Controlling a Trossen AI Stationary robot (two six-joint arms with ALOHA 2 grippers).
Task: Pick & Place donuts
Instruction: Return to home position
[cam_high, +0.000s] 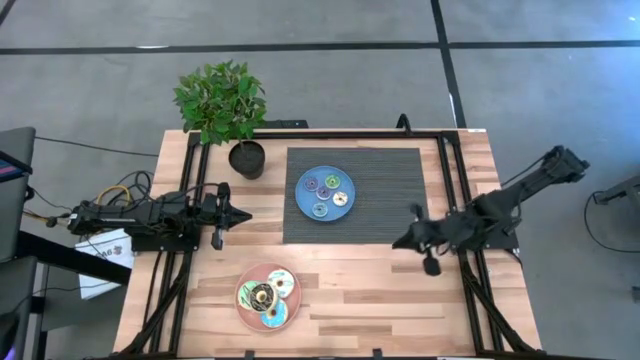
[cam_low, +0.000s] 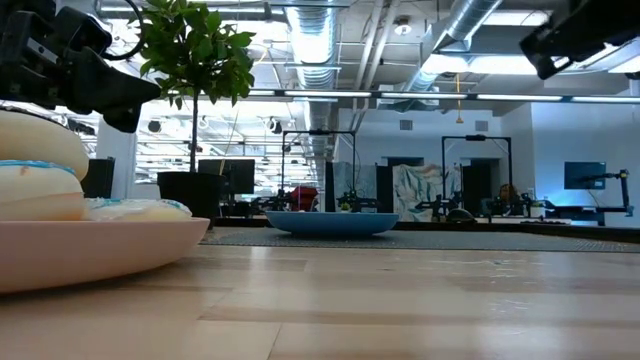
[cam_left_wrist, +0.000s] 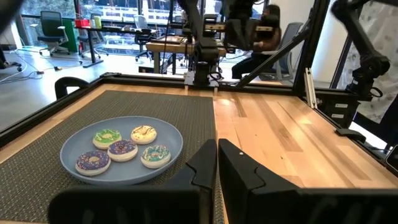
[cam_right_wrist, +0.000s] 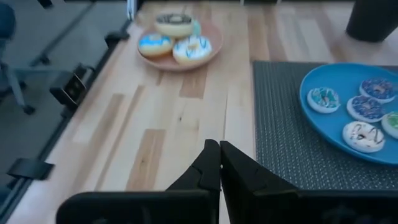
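Several mini donuts (cam_left_wrist: 122, 149) with purple, green, cream and teal icing lie flat on the blue plate (cam_high: 323, 193). The larger donuts (cam_right_wrist: 174, 37), dark brown, light blue and white, lie on the pink plate (cam_high: 267, 296) near the table's near edge. My left gripper (cam_high: 243, 213) hovers shut, left of the blue plate (cam_left_wrist: 74, 171). My right gripper (cam_high: 397, 243) is shut too. It hangs to the right of both plates, over the mat's near right corner. Neither gripper holds anything.
The blue plate sits on a dark ribbed mat (cam_high: 380, 200). A potted plant (cam_high: 225, 105) stands at the far left, beside the mat. Black frame rails (cam_high: 450, 180) run along the table's left and right sides. Bare wood (cam_high: 360, 290) lies between the pink plate and my right gripper.
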